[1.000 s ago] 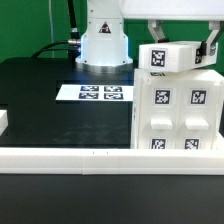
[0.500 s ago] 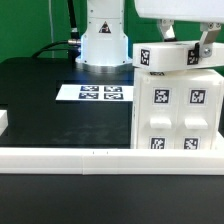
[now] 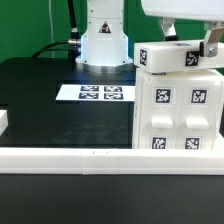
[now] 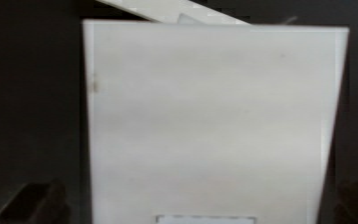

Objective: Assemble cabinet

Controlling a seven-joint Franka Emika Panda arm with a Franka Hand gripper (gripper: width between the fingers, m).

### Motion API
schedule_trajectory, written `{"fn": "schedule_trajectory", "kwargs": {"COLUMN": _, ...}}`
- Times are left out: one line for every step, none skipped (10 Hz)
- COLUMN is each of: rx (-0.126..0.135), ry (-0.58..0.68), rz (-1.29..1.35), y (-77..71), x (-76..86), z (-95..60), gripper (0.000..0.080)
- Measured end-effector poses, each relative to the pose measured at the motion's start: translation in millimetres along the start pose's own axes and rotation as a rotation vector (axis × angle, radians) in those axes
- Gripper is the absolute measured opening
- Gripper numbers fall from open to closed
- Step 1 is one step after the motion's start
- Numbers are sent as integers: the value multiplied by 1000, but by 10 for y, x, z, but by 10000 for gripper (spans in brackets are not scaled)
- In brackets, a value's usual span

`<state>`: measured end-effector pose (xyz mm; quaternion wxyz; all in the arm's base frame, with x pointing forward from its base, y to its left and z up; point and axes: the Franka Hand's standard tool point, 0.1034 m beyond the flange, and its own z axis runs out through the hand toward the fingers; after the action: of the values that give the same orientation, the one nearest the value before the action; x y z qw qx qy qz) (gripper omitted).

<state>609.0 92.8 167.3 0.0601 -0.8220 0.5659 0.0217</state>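
While top panel point(image 3: 170, 58) sits atop cabinet point(image 3: 178, 112), with gripper point(image 3: 192, 42) jaws straddling its long sides and opening to release it, assembly looks near done. Body stands complete as far as shown. Left, by judgement: settle panel flush. Panel slightly tilted, seating not confirmable. Cabinet at worktop's near corner on exterior view's right, just behind rail point(image 3: 70, 155) along near edge, well apart from marker board point(image 3: 100, 93) mid-worktop. Cabinet upright, long axis vertical, tagged face toward near edge; panel's long axis along that edge.
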Motion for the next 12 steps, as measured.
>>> {"fn": "schedule_trajectory", "kwargs": {"rx": 9, "ry": -4, "rz": -11, "y": -6, "x": -17, "z": -47, "gripper": 780}}
{"fn": "schedule_trajectory", "kwargs": {"rx": 20, "ry": -3, "rz": -17, "y": -26, "x": -28, "z": -127, "gripper": 795}}
{"fn": "schedule_trajectory", "kwargs": {"rx": 29, "ry": -3, "rz": -30, "y": -41, "x": -26, "z": -172, "gripper": 795}}
{"fn": "schedule_trajectory", "kwargs": {"rx": 27, "ry": -3, "rz": -59, "y": -38, "x": -28, "z": -157, "gripper": 797}}
{"fn": "schedule_trajectory", "kwargs": {"rx": 25, "ry": -3, "rz": -60, "y": -37, "x": -31, "z": -145, "gripper": 797}}
{"fn": "schedule_trajectory", "kwargs": {"rx": 18, "ry": 4, "rz": -123, "y": -32, "x": -31, "z": -135, "gripper": 797}}
{"fn": "schedule_trajectory", "kwargs": {"rx": 8, "ry": 11, "rz": -232, "y": -31, "x": -51, "z": -114, "gripper": 797}}
{"fn": "schedule_trajectory", "kwargs": {"rx": 6, "ry": 10, "rz": -317, "y": -36, "x": -81, "z": -112, "gripper": 797}}
{"fn": "schedule_trajectory", "kwargs": {"rx": 5, "ry": 10, "rz": -413, "y": -46, "x": -113, "z": -114, "gripper": 797}}
{"fn": "schedule_trajectory", "kwargs": {"rx": 6, "ry": 10, "rz": -522, "y": -68, "x": -131, "z": -134, "gripper": 797}}
{"fn": "schedule_trajectory", "kwargs": {"rx": 7, "ry": 10, "rz": -626, "y": -80, "x": -126, "z": -149, "gripper": 797}}
{"fn": "schedule_trajectory", "kwargs": {"rx": 6, "ry": 10, "rz": -733, "y": -87, "x": -118, "z": -158, "gripper": 797}}
